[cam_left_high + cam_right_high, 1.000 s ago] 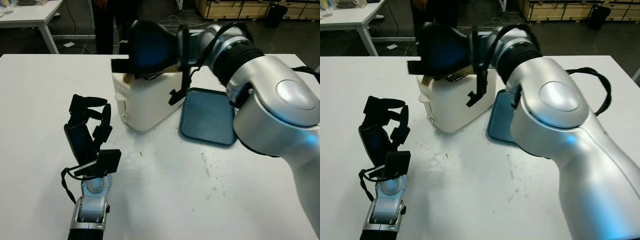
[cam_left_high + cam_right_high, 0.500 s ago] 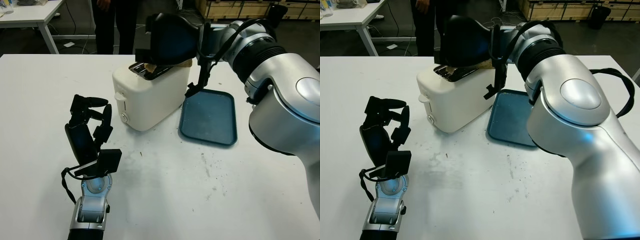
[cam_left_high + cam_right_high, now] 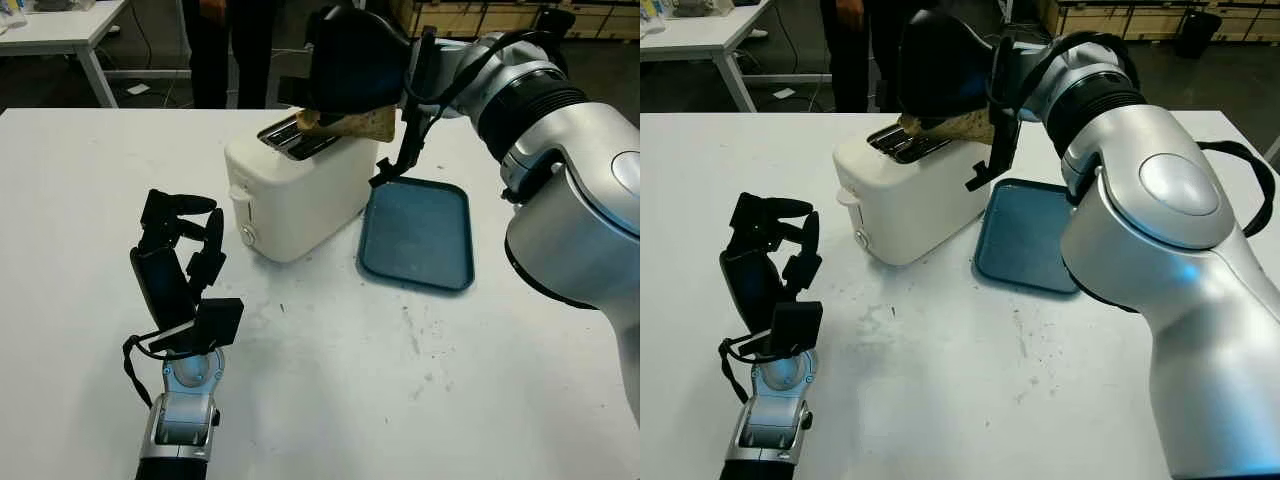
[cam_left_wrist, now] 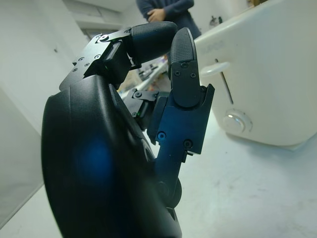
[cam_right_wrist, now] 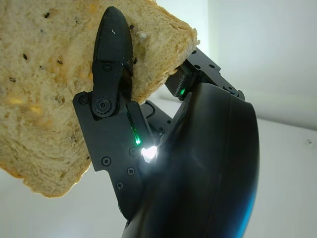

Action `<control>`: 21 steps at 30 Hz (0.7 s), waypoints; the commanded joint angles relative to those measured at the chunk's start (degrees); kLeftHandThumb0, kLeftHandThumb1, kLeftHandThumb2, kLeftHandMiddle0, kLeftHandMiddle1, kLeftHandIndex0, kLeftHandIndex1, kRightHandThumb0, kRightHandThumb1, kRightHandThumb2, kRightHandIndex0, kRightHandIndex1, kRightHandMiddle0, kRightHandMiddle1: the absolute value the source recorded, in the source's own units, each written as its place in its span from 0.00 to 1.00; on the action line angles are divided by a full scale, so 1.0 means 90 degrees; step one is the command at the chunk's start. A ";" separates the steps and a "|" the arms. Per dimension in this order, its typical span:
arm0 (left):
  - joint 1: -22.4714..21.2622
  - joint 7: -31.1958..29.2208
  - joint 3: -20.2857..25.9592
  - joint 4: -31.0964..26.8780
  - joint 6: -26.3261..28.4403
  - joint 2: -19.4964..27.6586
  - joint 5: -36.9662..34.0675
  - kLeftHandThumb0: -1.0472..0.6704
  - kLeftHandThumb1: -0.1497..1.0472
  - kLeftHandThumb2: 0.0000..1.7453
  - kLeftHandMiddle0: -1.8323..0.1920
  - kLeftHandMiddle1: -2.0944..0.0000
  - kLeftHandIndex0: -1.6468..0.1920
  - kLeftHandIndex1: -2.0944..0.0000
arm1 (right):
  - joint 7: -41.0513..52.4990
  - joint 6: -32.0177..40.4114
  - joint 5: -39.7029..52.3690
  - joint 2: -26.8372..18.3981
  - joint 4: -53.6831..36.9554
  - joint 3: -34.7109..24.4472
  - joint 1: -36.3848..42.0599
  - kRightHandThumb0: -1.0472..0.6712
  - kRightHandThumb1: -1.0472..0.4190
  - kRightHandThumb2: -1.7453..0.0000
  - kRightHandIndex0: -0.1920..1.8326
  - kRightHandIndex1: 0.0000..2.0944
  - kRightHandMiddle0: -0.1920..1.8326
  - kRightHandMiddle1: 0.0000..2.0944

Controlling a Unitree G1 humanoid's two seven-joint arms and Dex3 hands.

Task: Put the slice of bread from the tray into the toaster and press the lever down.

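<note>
1. The right hand (image 3: 345, 60) is up above the white toaster (image 3: 300, 195), fingers clamped on the slice of bread (image 3: 350, 123).
2. The bread hangs tilted over the far end of the toaster's top, just above the slots (image 3: 293, 137) and not down in either one.
3. The lever (image 3: 238, 196) on the near end face sits high in its track.
4. The blue tray (image 3: 418, 233) lies just right of the toaster, touching or nearly touching its base.
5. The left hand (image 3: 180, 262) is parked near the toaster's lever end, fingers curled, holding nothing.
6. There's broad open white surface (image 3: 420, 400) in front of toaster and tray.
7. A person (image 3: 228, 45) stands beyond the far edge.
</note>
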 commanded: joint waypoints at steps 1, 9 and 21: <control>0.0008 0.0019 -0.0025 -0.0003 -0.0064 -0.0072 -0.0017 0.33 0.89 0.21 0.60 0.18 0.65 0.30 | -0.0005 -0.0130 0.0109 0.0020 -0.0006 -0.0103 -0.0100 0.23 0.09 0.71 0.64 0.83 0.52 0.83; -0.0003 0.0062 -0.0046 0.0009 -0.0035 -0.0086 0.0054 0.33 0.89 0.21 0.59 0.18 0.65 0.30 | -0.0054 -0.0248 0.0053 -0.0022 -0.0017 -0.0083 -0.0133 0.23 0.09 0.70 0.65 0.83 0.52 0.83; -0.0019 0.0054 -0.0044 0.0033 -0.0072 -0.0073 -0.0014 0.32 0.89 0.21 0.60 0.18 0.64 0.29 | -0.0414 -0.0304 -0.0036 -0.0139 -0.0024 0.0077 -0.0204 0.24 0.09 0.70 0.65 0.83 0.53 0.83</control>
